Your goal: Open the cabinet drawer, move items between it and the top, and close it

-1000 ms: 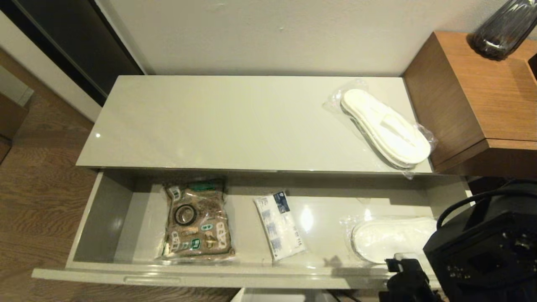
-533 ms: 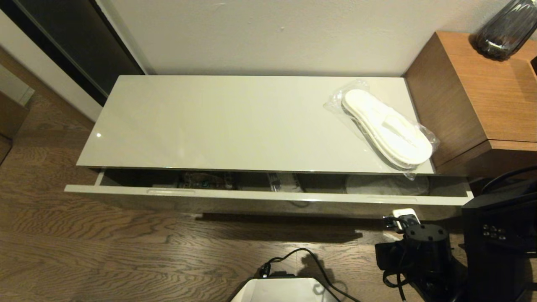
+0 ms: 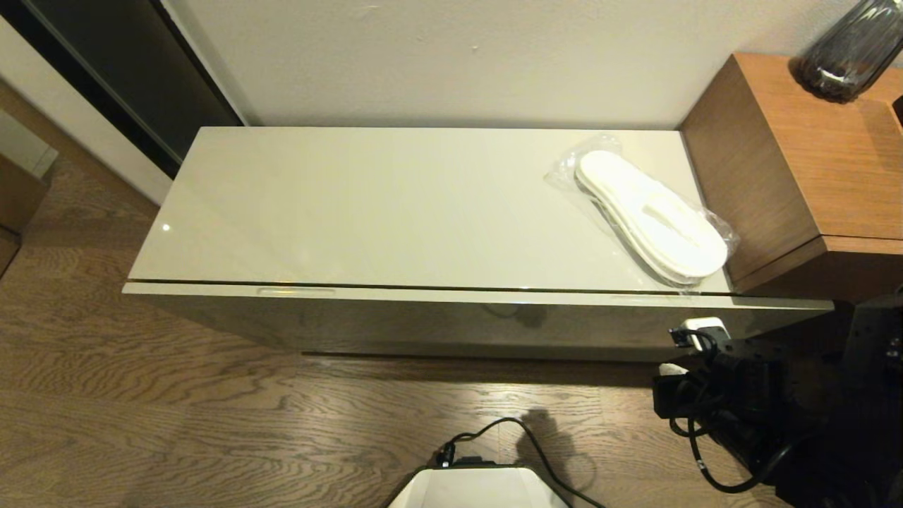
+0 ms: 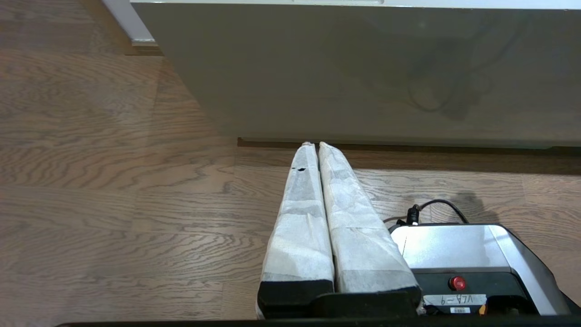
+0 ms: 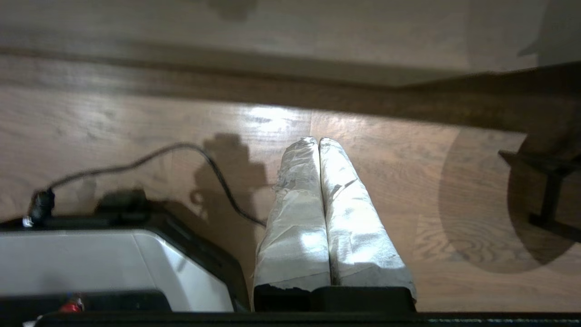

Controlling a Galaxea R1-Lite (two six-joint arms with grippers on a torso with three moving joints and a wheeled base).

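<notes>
The cabinet drawer (image 3: 423,321) is pushed in, its glossy off-white front flush under the top (image 3: 367,204); a handle slot (image 3: 296,290) shows at its upper edge. One wrapped pair of white slippers (image 3: 652,219) lies on the right end of the top. Tape roll, tissue pack and anything else inside the drawer are hidden. My right arm (image 3: 748,381) hangs low in front of the drawer's right end. The right gripper (image 5: 317,140) is shut and empty above the floor. In the left wrist view the left gripper (image 4: 314,144) is shut, empty, pointing at the drawer front (image 4: 363,72).
A brown wooden side table (image 3: 804,162) adjoins the cabinet's right end, with a dark glass vase (image 3: 846,49) on it. My white base (image 3: 480,490) and its black cable (image 3: 522,430) lie on the wooden floor before the cabinet. A wall stands behind.
The drawer went from wide open to fully shut, hiding the pouch, tissue pack and second slipper pack. My right arm moved in towards the cabinet at the right.
</notes>
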